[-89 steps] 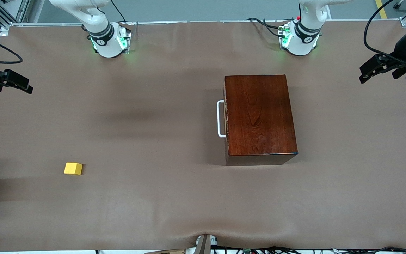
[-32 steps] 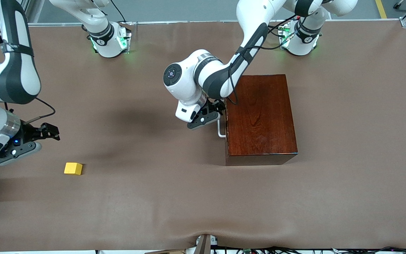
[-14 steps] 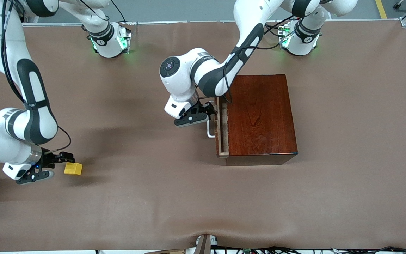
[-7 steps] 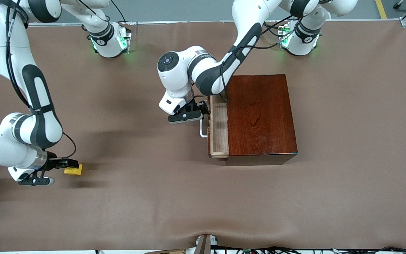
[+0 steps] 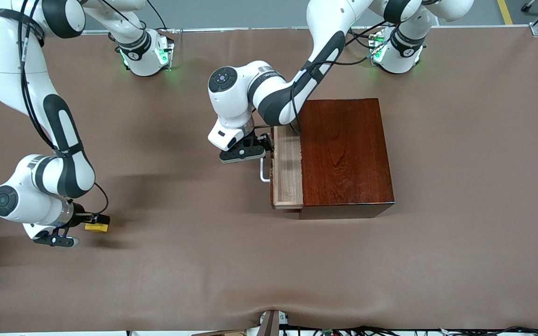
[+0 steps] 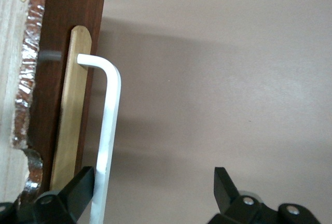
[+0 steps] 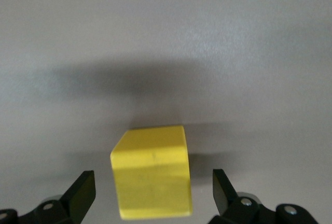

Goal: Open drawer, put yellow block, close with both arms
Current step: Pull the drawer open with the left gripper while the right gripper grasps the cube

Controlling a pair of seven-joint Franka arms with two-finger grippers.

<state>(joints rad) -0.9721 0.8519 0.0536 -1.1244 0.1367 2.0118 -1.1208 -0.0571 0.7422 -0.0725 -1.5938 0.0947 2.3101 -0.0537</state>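
Note:
The dark reddish-brown box (image 5: 343,149) stands toward the left arm's end of the table. Its pale-wood drawer (image 5: 287,172) is pulled partly out, with the white bar handle (image 5: 263,173) facing the right arm's end. My left gripper (image 5: 265,147) is open at the handle. In the left wrist view (image 6: 153,175) one finger (image 6: 78,193) lies against the handle (image 6: 109,130), between it and the drawer front, and the other finger stands well clear. The yellow block (image 5: 96,227) rests on the table at the right arm's end. My right gripper (image 5: 95,223) is open around it, with gaps on both sides (image 7: 153,180).
The brown mat (image 5: 269,261) covers the table. The two arm bases (image 5: 145,56) (image 5: 397,53) stand along the edge farthest from the front camera. A small mount (image 5: 271,322) sits at the nearest edge.
The drawer has slid farther out toward the right arm's end with my left gripper at its handle. My right gripper has come down around the yellow block, which has not moved.

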